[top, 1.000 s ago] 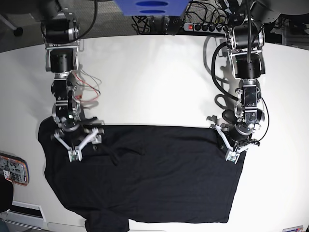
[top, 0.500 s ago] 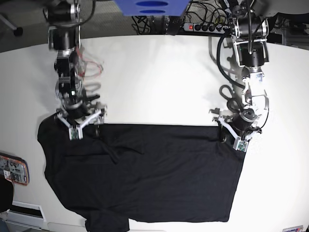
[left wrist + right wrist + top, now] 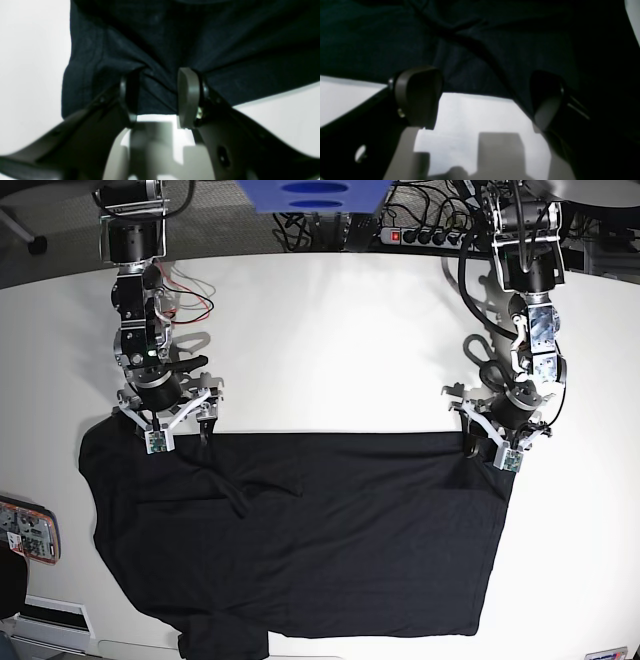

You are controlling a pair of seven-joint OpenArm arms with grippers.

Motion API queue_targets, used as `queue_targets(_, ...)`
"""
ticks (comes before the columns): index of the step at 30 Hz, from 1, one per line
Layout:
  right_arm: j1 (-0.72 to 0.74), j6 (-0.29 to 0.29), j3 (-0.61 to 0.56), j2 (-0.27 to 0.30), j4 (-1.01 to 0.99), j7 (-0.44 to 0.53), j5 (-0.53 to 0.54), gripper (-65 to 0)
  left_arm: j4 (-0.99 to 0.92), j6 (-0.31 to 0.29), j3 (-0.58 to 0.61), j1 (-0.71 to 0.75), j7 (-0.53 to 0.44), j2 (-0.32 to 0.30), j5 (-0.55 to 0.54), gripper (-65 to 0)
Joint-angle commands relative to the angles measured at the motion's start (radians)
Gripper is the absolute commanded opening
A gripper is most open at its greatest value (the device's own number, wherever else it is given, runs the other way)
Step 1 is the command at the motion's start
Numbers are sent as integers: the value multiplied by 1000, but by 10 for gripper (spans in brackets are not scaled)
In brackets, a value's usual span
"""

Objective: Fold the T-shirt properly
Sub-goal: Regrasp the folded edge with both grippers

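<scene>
The T-shirt (image 3: 300, 540) lies spread flat on the white table (image 3: 330, 340); its soft, thin black fabric shows a diagonal crease below the far hem; at that hem's right corner the left gripper (image 3: 157, 97) has cloth bunched between partly closed jaws, probably to lift a fold; the right gripper (image 3: 480, 97) stands wide, straddling the hem's other end.

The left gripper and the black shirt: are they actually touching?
Touching. In the left wrist view, the T-shirt bunches between the fingers of the left gripper, its cloth puckered against both.
</scene>
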Motion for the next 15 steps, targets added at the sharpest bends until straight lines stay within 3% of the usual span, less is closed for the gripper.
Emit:
queue_targets(1, -2, 2, 1, 8, -2, -51, -28, -85, -2, 2, 0, 7, 68, -8, 36, -401)
queue_targets(7, 6, 2, 1, 8, 46, -65, -26, -85, -2, 2, -31, -25, 64, -8, 43, -401)
queue_targets(15, 89, 2, -1, 8, 178, -235, -28, -85, -2, 2, -31, -102, 68, -28, 45, -399)
